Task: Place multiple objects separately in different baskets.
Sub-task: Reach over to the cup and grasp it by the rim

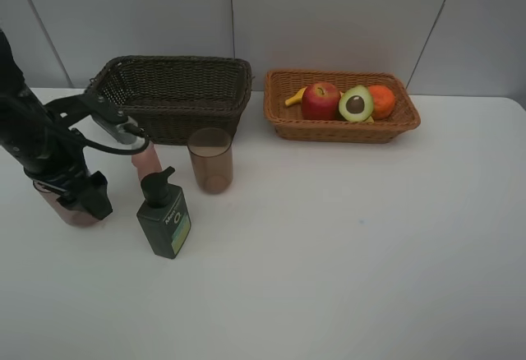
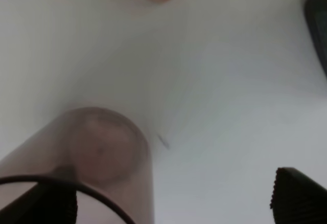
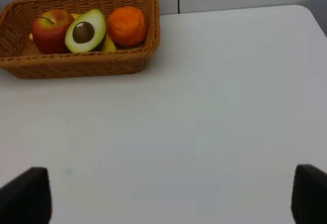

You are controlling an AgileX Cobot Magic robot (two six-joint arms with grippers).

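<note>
1. The cup (image 1: 76, 214) stands on the table (image 1: 370, 253) at the far left, well short of the dark basket (image 1: 177, 66). The wrist view looks down into its mouth (image 2: 102, 152).
2. The left gripper (image 1: 80, 198) is low over the cup with its jaws spread wide and nothing pinched. In the wrist view (image 2: 168, 201) the cup sits hard against one finger, and the other finger (image 2: 299, 196) is well apart from it.
3. Judgement: the step in hand is the grasp of this cup. Centre the jaws on it before closing. An off-centre close would likely push or tip it.
4. Grip the wall below the rim and close gently. The cup looks thin and smooth, so it may slip or flex.
5. Neighbours: the pink bottle (image 1: 148, 161) and pump bottle (image 1: 164, 220) stand near, and the second cup (image 1: 210, 161) is beyond them. Lift straight up before swinging towards the dark basket, which appears empty as far as its inside shows.
6. The tan basket (image 1: 341, 132) already holds the apple (image 1: 320, 101), avocado (image 1: 356, 103), orange (image 1: 381, 101) and banana (image 1: 294, 97). That half looks done.
7. The right gripper (image 3: 168, 198) has its jaws spread over bare table, short of the tan basket, and holds nothing.
</note>
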